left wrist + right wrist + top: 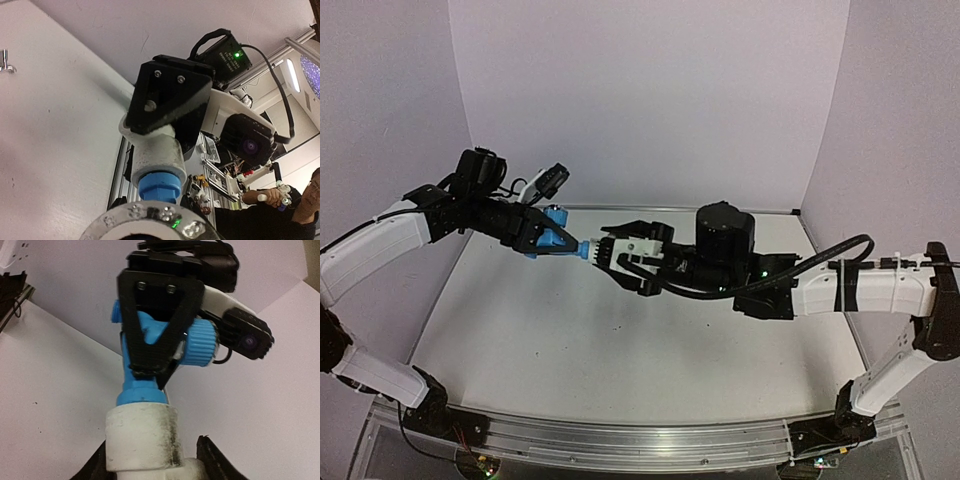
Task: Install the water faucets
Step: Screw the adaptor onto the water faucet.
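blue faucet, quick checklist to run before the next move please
1. left fingers gripping the bright blue plastic faucet: ok
2. right fingers gripping the white cylindrical pipe fitting: ok
3. faucet stem lined up with and entering the fitting's mouth: ok
4. faucet screwed fully home: cannot tell
5. both parts held clear above the white table: ok

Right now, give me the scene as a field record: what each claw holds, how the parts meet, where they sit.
left claw: shut on the bright blue plastic water faucet
right claw: shut on the white cylindrical plastic pipe fitting
joint: faucet's lower end sits in the fitting's mouth, blue collar at the rim
position: both parts held in the air above the white table, between the two arms
seating depth: cannot tell
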